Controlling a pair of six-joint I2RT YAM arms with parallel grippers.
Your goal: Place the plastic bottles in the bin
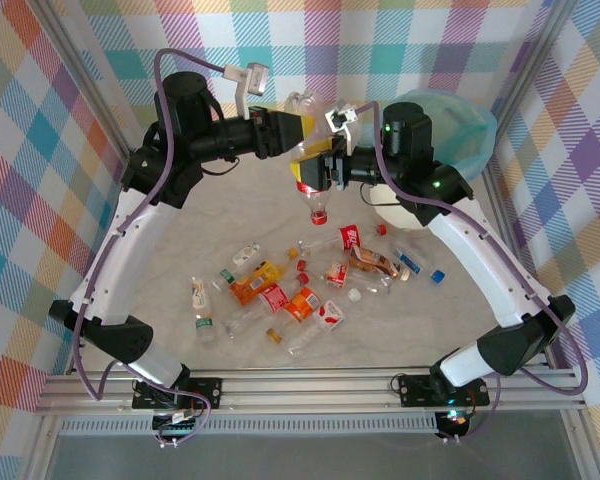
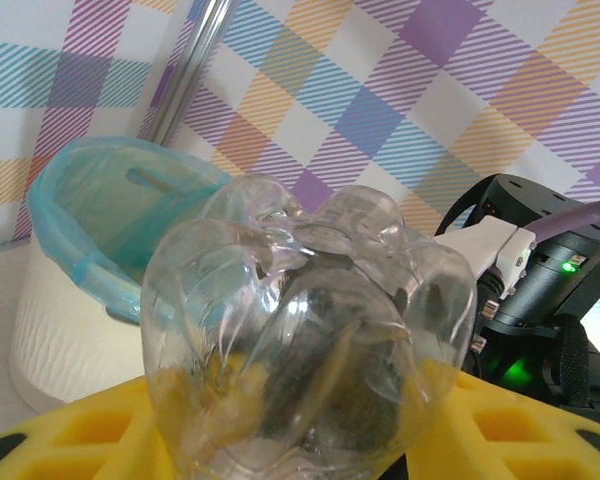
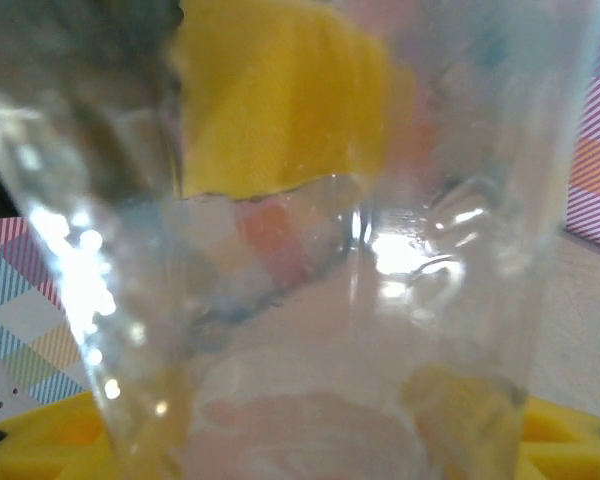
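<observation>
Clear bottle point(image 1: 312, 190) point(image 2: 300, 330) point(image 3: 310, 300): large, red label, red cap; held off the worktop point(image 1: 180, 240) just beside the bin point(image 1: 480, 125) point(image 2: 70, 330), on the side facing the left arm; in the top view its cap end points toward the arm bases.

Left tool point(image 1: 302, 132): clenched on the clear bottle near its lobed base; yellow fingers point(image 2: 90, 425) on either side of it.

Right tool point(image 1: 328, 168): at the bottle's label, reaching from the bin side; whether it grips cannot be told; clear wall close and blurred in the right wrist view.

Bin: cream wall, teal liner over the rim; upright on the worktop.

Loose bottles point(image 1: 300, 290): a scatter lying on the worktop, apart from the bin, toward the arm bases; clear and orange, with red or green labels.
</observation>
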